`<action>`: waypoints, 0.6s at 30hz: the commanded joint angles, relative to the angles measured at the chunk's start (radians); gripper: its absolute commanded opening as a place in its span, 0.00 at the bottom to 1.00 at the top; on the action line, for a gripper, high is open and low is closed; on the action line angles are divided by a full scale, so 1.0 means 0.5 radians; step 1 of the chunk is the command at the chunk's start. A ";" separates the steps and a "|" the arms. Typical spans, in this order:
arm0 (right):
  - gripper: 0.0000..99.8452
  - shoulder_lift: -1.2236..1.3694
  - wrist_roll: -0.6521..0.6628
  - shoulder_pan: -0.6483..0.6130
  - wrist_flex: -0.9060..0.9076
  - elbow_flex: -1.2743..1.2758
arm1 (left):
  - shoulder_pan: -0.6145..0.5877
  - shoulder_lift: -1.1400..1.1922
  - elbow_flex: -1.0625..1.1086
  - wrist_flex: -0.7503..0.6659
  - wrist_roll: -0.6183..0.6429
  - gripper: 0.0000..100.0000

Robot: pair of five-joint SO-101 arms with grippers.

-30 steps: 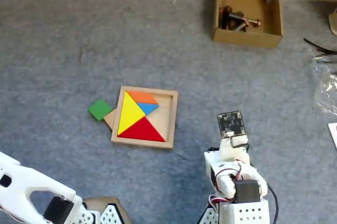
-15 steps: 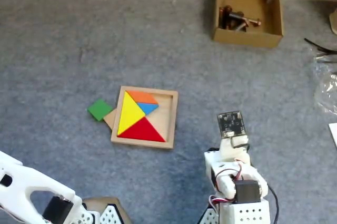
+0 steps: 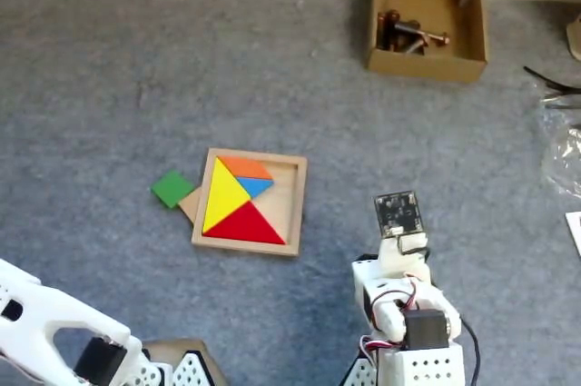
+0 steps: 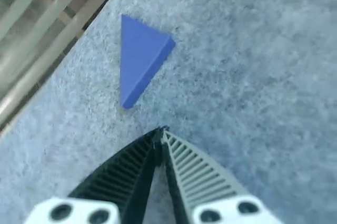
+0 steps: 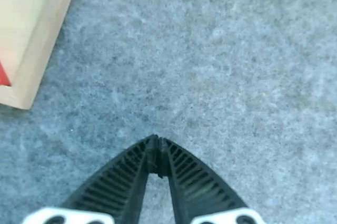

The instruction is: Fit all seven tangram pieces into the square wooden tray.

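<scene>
Left hand (image 4: 160, 132) clenched, empty, near the blue triangle (image 4: 139, 58), probably lining up; tray (image 3: 289, 200) mid-frame has room.

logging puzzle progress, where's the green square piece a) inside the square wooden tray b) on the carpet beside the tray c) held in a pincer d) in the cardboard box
b: the green square piece lies flat on the grey carpet, just outside the rim of the square wooden tray.
</scene>
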 commanded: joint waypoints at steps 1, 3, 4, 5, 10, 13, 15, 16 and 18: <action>0.01 -0.017 -0.015 -0.020 -0.035 0.235 | 0.002 -0.048 -0.029 0.068 0.160 0.01; 0.01 -0.017 -0.015 -0.020 -0.035 0.235 | 0.011 -0.091 -0.029 0.199 0.160 0.01; 0.01 -0.017 -0.015 -0.020 -0.035 0.235 | 0.017 -0.115 -0.032 0.288 0.160 0.01; 0.01 -0.017 -0.015 -0.020 -0.035 0.235 | 0.035 -0.152 -0.032 0.374 0.160 0.01; 0.01 -0.017 -0.015 -0.020 -0.035 0.235 | 0.081 -0.302 -0.029 0.675 0.163 0.01; 0.01 -0.017 -0.015 -0.020 -0.035 0.235 | 0.106 -0.351 -0.029 0.807 0.163 0.01; 0.01 -0.017 -0.015 -0.020 -0.035 0.235 | 0.133 -0.382 -0.032 0.905 0.163 0.01; 0.01 -0.017 -0.015 -0.020 -0.035 0.235 | 0.143 -0.400 -0.032 0.951 0.163 0.01; 0.01 -0.017 -0.015 -0.020 -0.035 0.235 | 0.164 -0.431 -0.032 1.034 0.163 0.01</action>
